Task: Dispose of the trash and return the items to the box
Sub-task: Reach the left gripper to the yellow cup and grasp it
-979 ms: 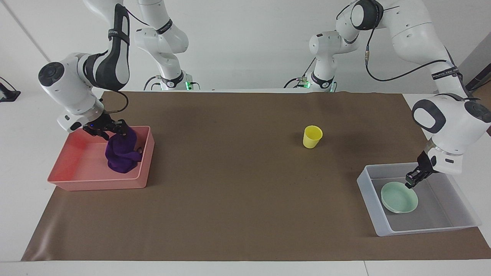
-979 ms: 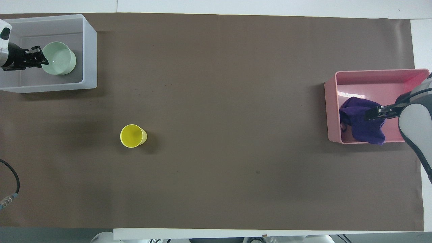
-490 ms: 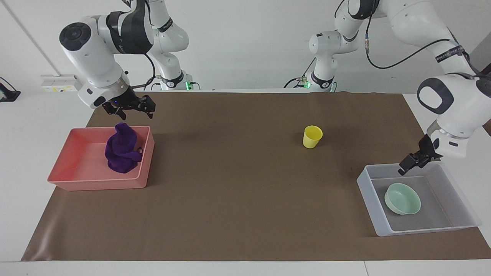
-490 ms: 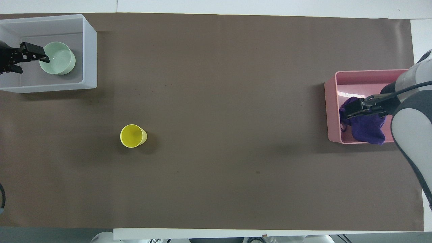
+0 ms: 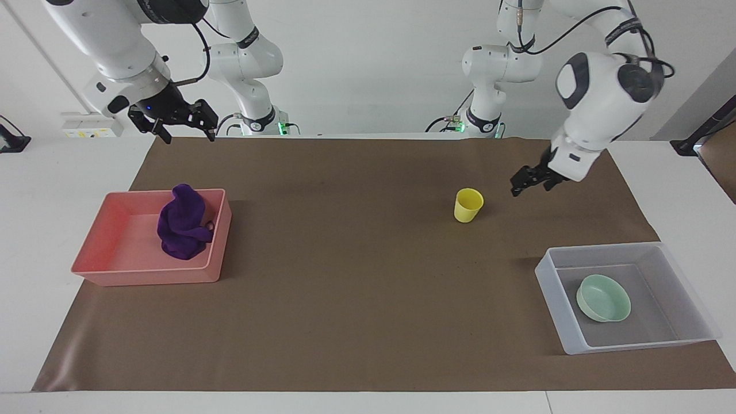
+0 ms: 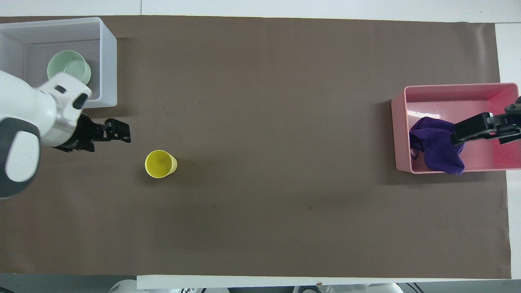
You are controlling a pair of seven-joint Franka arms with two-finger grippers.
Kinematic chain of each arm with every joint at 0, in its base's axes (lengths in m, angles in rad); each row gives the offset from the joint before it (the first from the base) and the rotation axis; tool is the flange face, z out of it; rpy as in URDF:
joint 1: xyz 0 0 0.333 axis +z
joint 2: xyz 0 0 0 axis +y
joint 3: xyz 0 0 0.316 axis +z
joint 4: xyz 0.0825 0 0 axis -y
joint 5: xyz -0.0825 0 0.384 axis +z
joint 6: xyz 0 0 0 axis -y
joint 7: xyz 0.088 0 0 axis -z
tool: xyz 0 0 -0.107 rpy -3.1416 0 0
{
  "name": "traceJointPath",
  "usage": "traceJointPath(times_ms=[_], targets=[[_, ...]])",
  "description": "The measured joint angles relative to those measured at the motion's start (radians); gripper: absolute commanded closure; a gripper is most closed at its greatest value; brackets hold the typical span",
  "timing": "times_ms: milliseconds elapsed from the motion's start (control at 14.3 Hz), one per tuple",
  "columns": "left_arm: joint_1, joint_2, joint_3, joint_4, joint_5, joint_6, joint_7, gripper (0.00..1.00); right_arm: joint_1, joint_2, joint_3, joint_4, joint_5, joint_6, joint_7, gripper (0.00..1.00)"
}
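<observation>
facing view: yellow cup (image 5: 468, 205) stands upright, open mouth up, empty.

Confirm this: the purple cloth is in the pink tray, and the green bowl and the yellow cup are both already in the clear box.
Not quite. The purple cloth is in the pink tray, and the green bowl is in the clear box, but the yellow cup stands upright on the table, nearer to the robots than the box. The facing view shows it.
</observation>
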Motion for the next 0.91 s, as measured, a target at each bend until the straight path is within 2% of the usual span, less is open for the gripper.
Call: traceJointPath(times_ms=[140,420,490,559,629,699,769,909], targets=[[-0.073,-0.020,-0.003,-0.124,0.000,0.078,-0.056,0.01,-0.028,0.021,-0.002,0.020,0.006,-0.004,-0.020,0.00],[-0.090,-0.021,0.003,-0.211,0.000,0.171,-0.068,0.06,-0.047,0.041,-0.003,0.024,0.015,-0.004,-0.037,0.00],[-0.090,-0.021,0.006,-0.217,0.000,0.179,-0.068,0.14,-0.043,0.043,-0.002,0.022,0.015,-0.004,-0.037,0.00],[-0.090,-0.021,0.008,-0.218,0.000,0.181,-0.068,0.43,-0.039,0.043,-0.002,0.019,0.015,-0.004,-0.037,0.00],[-0.090,-0.021,0.009,-0.218,0.000,0.182,-0.068,0.76,-0.038,0.043,-0.001,0.017,0.015,-0.004,-0.037,0.00],[-0.090,-0.021,0.010,-0.218,0.000,0.186,-0.068,0.88,-0.038,0.043,-0.001,0.017,0.015,-0.004,-0.037,0.00],[-0.089,-0.021,0.010,-0.218,0.000,0.190,-0.068,0.96,-0.038,0.043,-0.001,0.016,0.015,-0.004,-0.037,0.00],[-0.089,-0.021,0.011,-0.218,0.000,0.197,-0.068,1.00,-0.038,0.043,0.000,0.016,0.015,-0.004,-0.037,0.00]])
